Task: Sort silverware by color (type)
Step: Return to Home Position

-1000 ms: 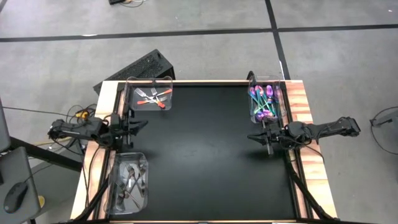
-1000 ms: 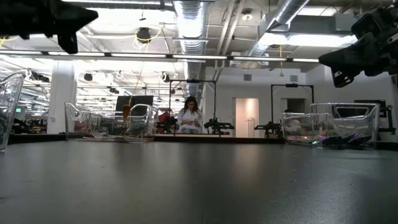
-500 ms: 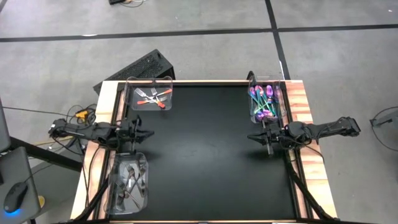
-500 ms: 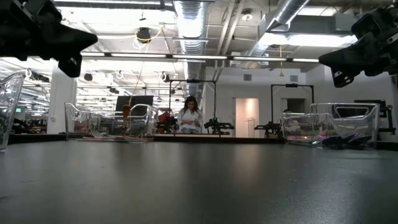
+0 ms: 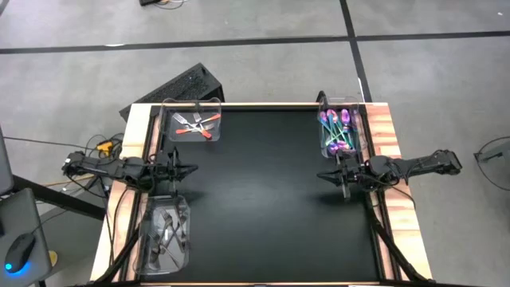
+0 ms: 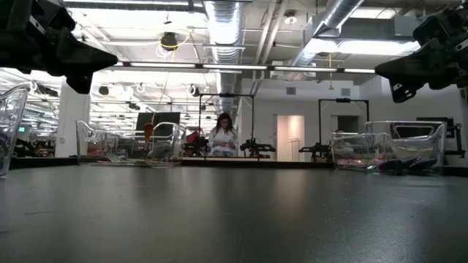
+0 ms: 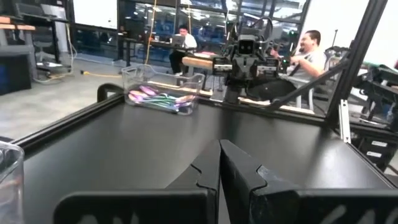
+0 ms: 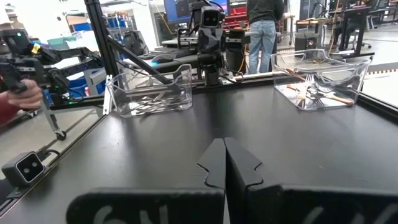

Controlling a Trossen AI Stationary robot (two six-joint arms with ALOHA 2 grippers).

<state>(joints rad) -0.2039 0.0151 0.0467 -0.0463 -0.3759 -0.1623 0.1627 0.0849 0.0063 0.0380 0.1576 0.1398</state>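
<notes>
All silverware (image 5: 336, 127) in bins (image 5: 191, 100), apart from left gripper (image 5: 194, 170), right gripper (image 5: 321, 175).

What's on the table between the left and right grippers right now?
Nothing: in the high view the stretch from the left gripper to the right gripper is bare black tabletop. Both wrist views show the same.

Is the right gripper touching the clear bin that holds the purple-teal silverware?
Apart. The low view shows the right gripper hanging above the clear bin, with a plain gap between them.
</notes>
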